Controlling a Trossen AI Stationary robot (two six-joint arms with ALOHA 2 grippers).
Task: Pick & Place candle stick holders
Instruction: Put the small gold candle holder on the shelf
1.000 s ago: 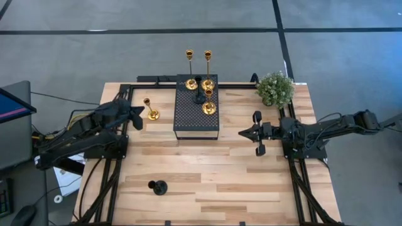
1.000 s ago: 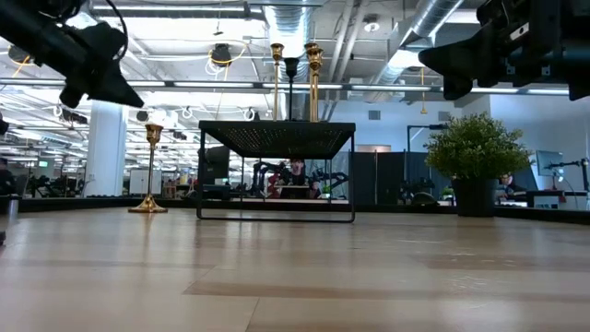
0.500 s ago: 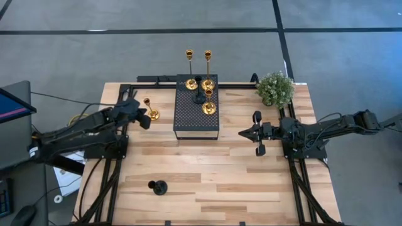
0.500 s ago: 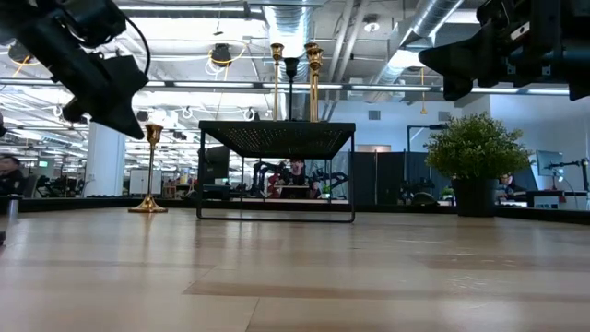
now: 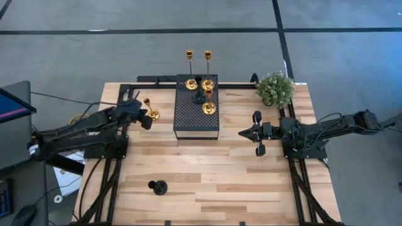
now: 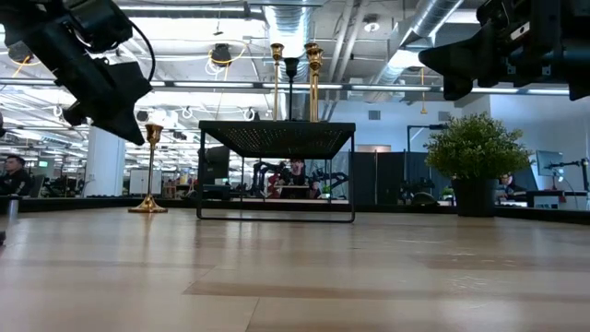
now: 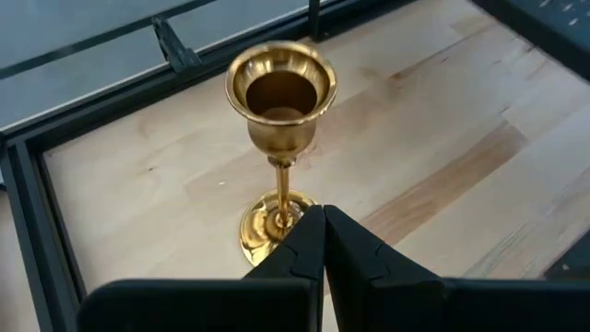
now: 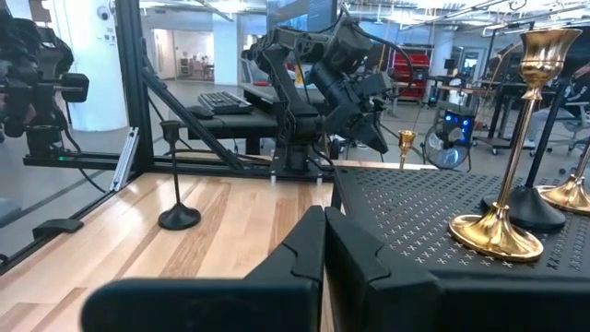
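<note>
Hovering left gripper [image 5: 145, 118] just beside lone gold candle stick holder [image 5: 151, 110] left of platform [image 5: 196, 114], fingers pressed together, empty; right gripper [image 5: 249, 133] closed, empty, parked right of platform.

I am seeing shiny gold on the candle stick holder [image 7: 279, 148] near my left tool [image 7: 323, 242], which is showing dark black. The desk [image 5: 207, 176] is showing pale wood in light and darker planks. The platform [image 5: 196, 116] is showing black with small dots, the plant [image 5: 275, 88] bushy green, another holder [image 5: 157, 186] matte black.
</note>
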